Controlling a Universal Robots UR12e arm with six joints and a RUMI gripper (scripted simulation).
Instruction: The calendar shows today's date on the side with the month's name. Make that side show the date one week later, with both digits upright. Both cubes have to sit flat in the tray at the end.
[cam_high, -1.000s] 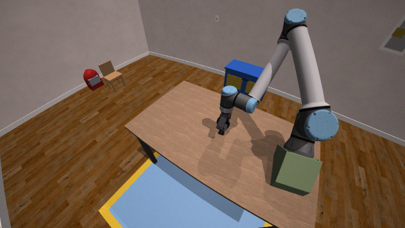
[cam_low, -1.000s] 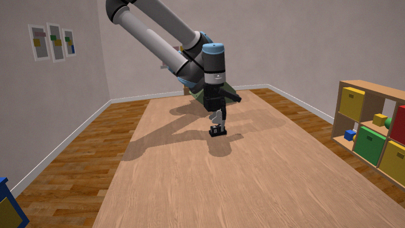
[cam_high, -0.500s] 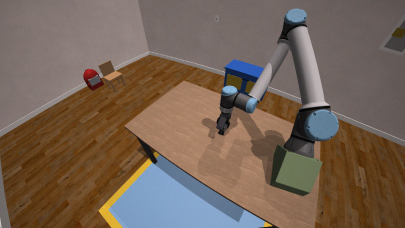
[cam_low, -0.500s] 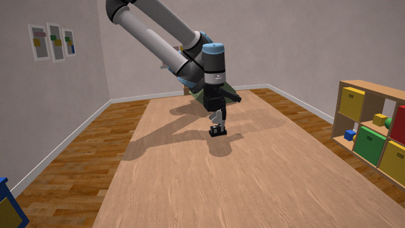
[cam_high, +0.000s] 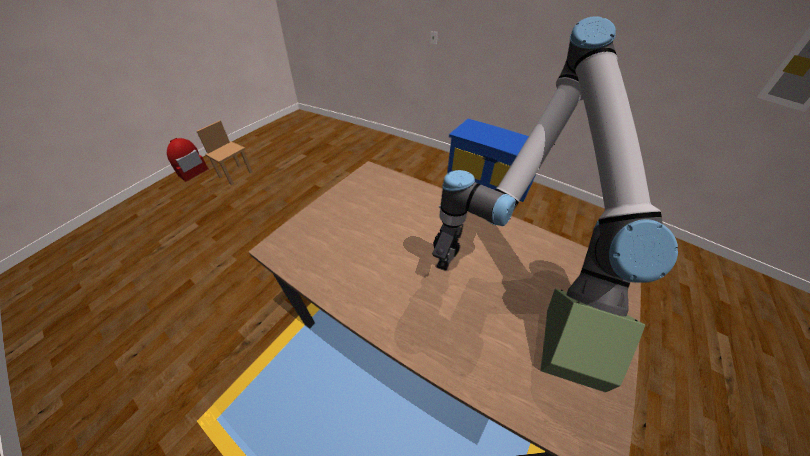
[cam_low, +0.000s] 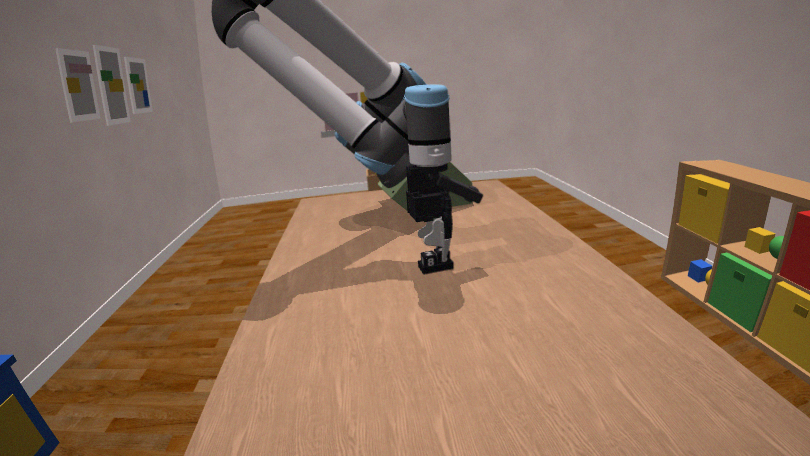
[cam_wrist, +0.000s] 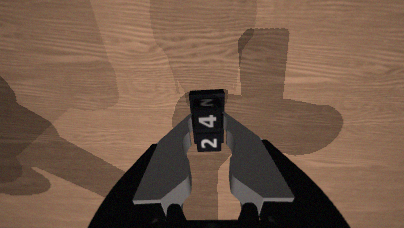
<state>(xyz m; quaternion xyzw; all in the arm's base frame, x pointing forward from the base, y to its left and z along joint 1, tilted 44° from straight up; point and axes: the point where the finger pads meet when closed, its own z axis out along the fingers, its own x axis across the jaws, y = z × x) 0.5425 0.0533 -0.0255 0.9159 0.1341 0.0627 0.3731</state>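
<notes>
The black calendar tray (cam_high: 442, 266) (cam_low: 436, 268) (cam_wrist: 207, 93) stands on the table, with two black cubes side by side. One cube (cam_low: 429, 260) (cam_wrist: 209, 144) shows an upright 8 in the exterior view and a 2 on top. The other cube (cam_wrist: 207, 121) has a 4 on top and a dim sideways digit on its end face. My gripper (cam_high: 443, 260) (cam_low: 441, 253) (cam_wrist: 207, 114) points down and is shut on this 4-topped cube, which appears low in the tray. A finger covers its side in the exterior view. I cannot read the month's name.
The wooden table (cam_high: 351, 226) (cam_low: 396, 368) carries a green block (cam_high: 595, 345) under the arm's base. A blue cabinet (cam_high: 487, 135) stands behind the table, and a toy shelf (cam_low: 719, 167) stands to the right in the exterior view.
</notes>
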